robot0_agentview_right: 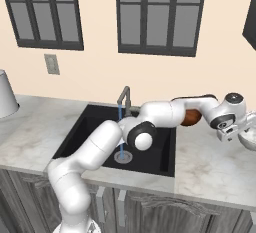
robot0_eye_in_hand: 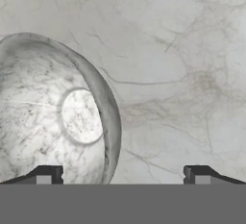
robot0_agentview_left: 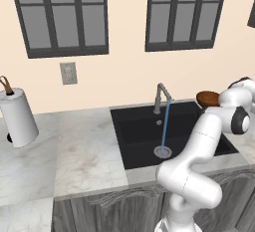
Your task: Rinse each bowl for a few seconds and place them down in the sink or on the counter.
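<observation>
bowl (robot0_eye_in_hand: pixel 57 117) upright (marbled) on counter (robot0_eye_in_hand: pixel 192 50)

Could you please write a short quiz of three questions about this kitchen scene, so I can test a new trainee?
1. True or false: water runs from the tap into the sink.
2. What stands on the counter far left of the sink?
A. a kettle
B. a paper towel roll
C. a toaster
3. In the hand view, the gripper is open above the counter, beside a pale marbled ____.

Key
1. True: a blue stream falls to the drain.
2. B, the paper towel roll.
3. bowl: the marbled bowl; a reddish-brown bowl sits behind the arm.
</observation>
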Controlling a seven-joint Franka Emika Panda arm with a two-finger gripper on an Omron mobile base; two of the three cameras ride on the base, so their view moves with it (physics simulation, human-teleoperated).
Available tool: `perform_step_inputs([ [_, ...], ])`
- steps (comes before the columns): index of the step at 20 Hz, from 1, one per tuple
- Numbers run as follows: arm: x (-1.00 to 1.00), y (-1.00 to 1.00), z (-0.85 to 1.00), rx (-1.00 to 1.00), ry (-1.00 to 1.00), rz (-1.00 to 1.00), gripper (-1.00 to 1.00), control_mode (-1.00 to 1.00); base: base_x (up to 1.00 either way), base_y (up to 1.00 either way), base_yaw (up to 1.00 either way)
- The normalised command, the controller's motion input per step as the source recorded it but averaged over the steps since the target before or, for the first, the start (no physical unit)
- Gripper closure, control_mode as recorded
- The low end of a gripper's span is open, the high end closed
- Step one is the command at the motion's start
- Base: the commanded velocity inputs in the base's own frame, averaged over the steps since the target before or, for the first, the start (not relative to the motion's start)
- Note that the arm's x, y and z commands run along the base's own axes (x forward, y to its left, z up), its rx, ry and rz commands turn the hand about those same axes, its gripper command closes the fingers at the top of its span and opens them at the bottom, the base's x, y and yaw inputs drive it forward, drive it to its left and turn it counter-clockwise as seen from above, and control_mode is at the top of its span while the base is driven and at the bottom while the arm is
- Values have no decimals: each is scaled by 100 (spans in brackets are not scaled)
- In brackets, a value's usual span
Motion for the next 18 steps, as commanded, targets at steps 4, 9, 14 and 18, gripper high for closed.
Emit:
perform_step_inputs([
  [4, 0, -7, -1, -6, -8, 0, -100, -100, 0, 0, 0],
  [9, 0, -2, -8, -6, -8, 0, -100, -100, 0, 0, 0],
  [14, 0, -3, -20, -3, -4, 0, -100, -100, 0, 0, 0],
  [18, 0, -11, -15, -1, 0, 0, -100, -100, 0, 0, 0],
])
